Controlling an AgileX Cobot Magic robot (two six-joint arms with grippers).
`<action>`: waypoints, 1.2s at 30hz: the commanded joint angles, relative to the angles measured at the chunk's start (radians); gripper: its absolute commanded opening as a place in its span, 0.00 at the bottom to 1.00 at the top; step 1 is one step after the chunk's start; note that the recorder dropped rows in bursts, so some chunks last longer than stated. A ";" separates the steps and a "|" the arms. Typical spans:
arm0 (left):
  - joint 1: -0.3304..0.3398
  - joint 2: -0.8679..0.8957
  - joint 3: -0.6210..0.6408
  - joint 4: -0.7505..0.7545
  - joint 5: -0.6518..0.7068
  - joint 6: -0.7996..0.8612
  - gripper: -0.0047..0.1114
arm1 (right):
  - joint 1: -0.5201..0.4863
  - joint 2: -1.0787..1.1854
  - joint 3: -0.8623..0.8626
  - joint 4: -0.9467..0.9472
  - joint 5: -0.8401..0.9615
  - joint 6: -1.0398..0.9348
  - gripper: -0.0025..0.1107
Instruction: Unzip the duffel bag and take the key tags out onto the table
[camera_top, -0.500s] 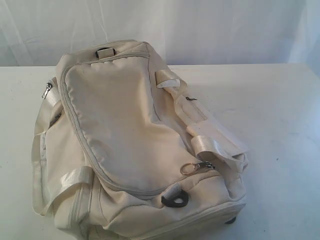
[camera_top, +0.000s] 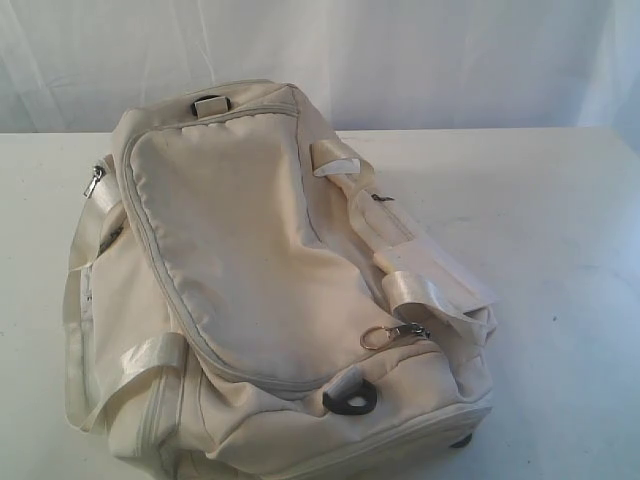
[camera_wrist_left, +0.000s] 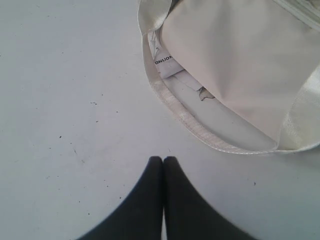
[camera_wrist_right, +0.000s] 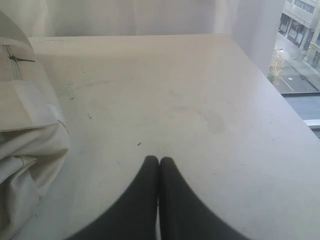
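Facing a zipped duffel bag lying on the table, key tags unseen.
You are keeping left gripper and right gripper clenched, empty; tugging the zipper pull unbraced risks dragging the bag.

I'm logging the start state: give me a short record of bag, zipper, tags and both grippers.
bag: on table, top looks zipped shut
zipper pull: at bag's near end, untouched
key tags: not visible
left gripper: shut, empty, above table beside bag
right gripper: shut, empty, above table beside bag
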 joint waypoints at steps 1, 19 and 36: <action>-0.007 0.002 0.003 -0.007 0.003 0.000 0.04 | -0.005 -0.005 0.005 0.000 -0.009 0.001 0.02; -0.007 0.002 0.003 0.001 -0.106 0.088 0.04 | -0.005 -0.005 0.005 0.000 -0.215 0.001 0.02; -0.007 0.002 0.003 0.001 -0.521 0.088 0.04 | -0.005 -0.005 0.005 0.000 -0.639 0.017 0.02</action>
